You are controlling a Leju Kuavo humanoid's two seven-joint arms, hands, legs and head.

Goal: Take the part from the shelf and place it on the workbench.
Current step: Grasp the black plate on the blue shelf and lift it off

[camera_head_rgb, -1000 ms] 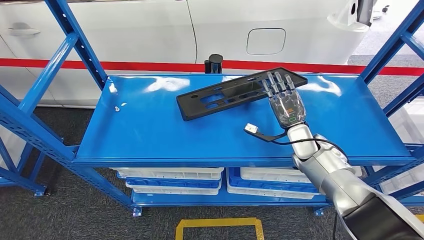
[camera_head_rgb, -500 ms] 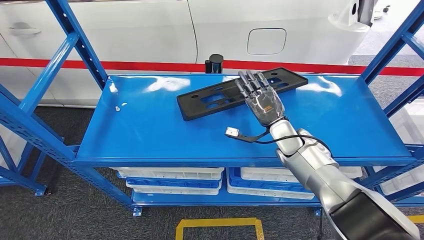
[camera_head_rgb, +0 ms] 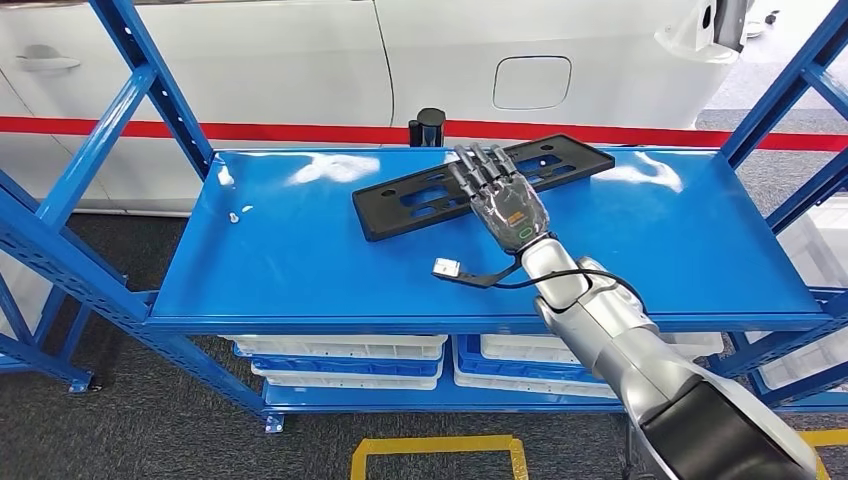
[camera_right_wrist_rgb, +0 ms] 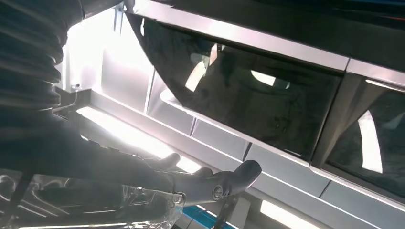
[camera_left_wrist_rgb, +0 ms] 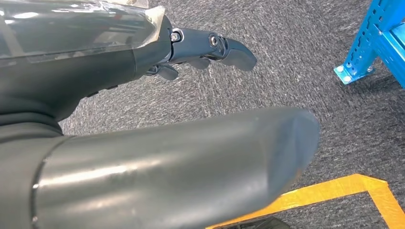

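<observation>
The step in hand is the reach for the part: the black slotted plastic panel [camera_head_rgb: 478, 185] lies flat on the blue shelf [camera_head_rgb: 300, 260], set at a slant toward the shelf's back edge, one end near the back right and the other nearer the middle. The right hand [camera_head_rgb: 505, 200] is over the panel's middle stretch, back of the hand up, with its fingers [camera_head_rgb: 478, 165] stretched out straight and a little apart across the panel toward the back edge. They hold nothing; whether the fingertips touch the panel or hover just above it I cannot tell. A small camera sits on a rigid black bracket fixed to the wrist.

Judging from this, the panel is not yet grasped. The next move calls for the fingers to curl round one long edge of the panel and the thumb to come under it, then a lift away from the shelf.

The left hand [camera_left_wrist_rgb: 200, 52] hangs over the grey carpet, fingers loosely bent and holding nothing.
</observation>
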